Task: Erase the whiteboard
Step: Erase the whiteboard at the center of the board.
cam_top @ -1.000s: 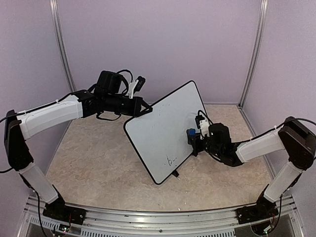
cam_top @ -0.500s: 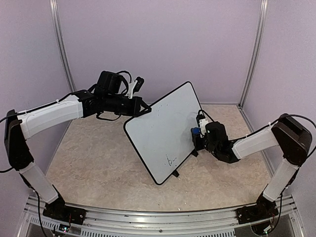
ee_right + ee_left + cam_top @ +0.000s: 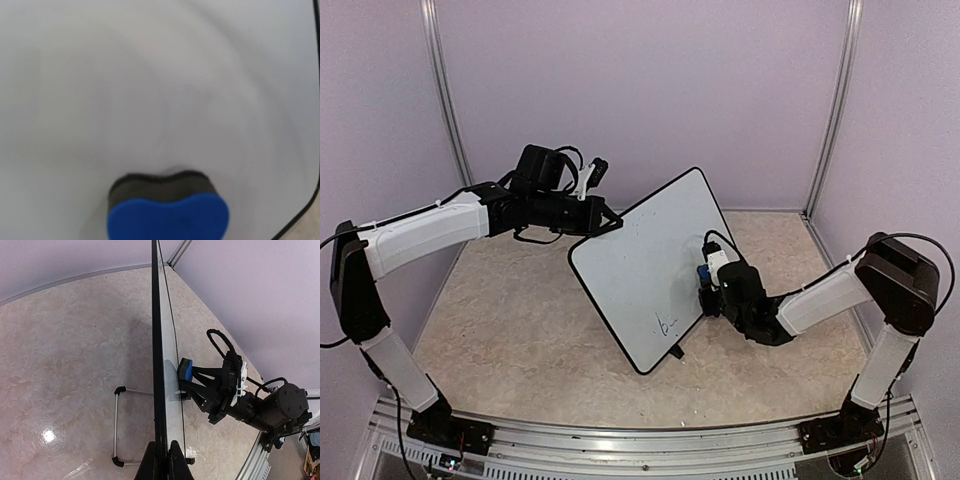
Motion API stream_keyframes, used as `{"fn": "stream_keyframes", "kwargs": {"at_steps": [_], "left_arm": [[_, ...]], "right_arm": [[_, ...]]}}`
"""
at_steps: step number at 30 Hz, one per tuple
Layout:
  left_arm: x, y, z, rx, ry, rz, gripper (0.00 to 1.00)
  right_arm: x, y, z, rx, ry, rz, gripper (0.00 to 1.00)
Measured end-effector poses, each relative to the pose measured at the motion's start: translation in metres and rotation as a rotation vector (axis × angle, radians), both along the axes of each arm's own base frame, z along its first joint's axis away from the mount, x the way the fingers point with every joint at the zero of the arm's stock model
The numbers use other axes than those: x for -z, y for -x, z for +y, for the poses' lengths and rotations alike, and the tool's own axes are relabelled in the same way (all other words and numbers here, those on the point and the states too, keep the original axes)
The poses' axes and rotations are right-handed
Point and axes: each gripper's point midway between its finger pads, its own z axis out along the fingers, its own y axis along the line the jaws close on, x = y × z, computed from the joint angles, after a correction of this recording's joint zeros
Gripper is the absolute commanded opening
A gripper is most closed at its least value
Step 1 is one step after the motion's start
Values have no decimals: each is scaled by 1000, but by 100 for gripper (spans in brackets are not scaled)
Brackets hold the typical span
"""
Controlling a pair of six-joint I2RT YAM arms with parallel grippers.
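Note:
The whiteboard (image 3: 645,270) stands tilted on the table, white with a thin black rim, with a small black scribble (image 3: 665,324) near its lower corner. My left gripper (image 3: 610,224) is shut on the board's upper left edge; in the left wrist view its fingertips (image 3: 162,460) pinch the rim, and the board (image 3: 159,340) shows edge-on. My right gripper (image 3: 705,278) is shut on a blue eraser (image 3: 704,271) and presses its dark felt against the board's right side. In the right wrist view the eraser (image 3: 168,215) touches the white surface (image 3: 150,75); the fingers are hidden.
A wire stand (image 3: 117,425) props the board from behind on the beige table. Purple walls and metal posts (image 3: 830,110) enclose the cell. The board's black clip foot (image 3: 676,352) rests on the table near the lower corner.
My right gripper has moved only slightly with the eraser, which is still at the board's right side. The left arm and board have barely moved.

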Motion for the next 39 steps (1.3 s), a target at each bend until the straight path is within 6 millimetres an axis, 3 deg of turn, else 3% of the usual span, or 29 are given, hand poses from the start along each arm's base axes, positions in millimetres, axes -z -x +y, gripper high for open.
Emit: {"fn": "stream_keyframes", "kwargs": {"at_steps": [8,28,34,39], "left_arm": [[0,-1,1,-2,0,0,0],[-2,0,-2,14,14,-3,0],[-3,5,-8,52,28,-7,0],[-2,9,-14,75,32,-1,0]], "right_arm": [[-4,22,24,-46,3,-16,29],[-12,56,54,-241,-38,56,29],[-11,62,38,-242,-22,108,29],[-21,49,6,-169,-14,119,29]]}}
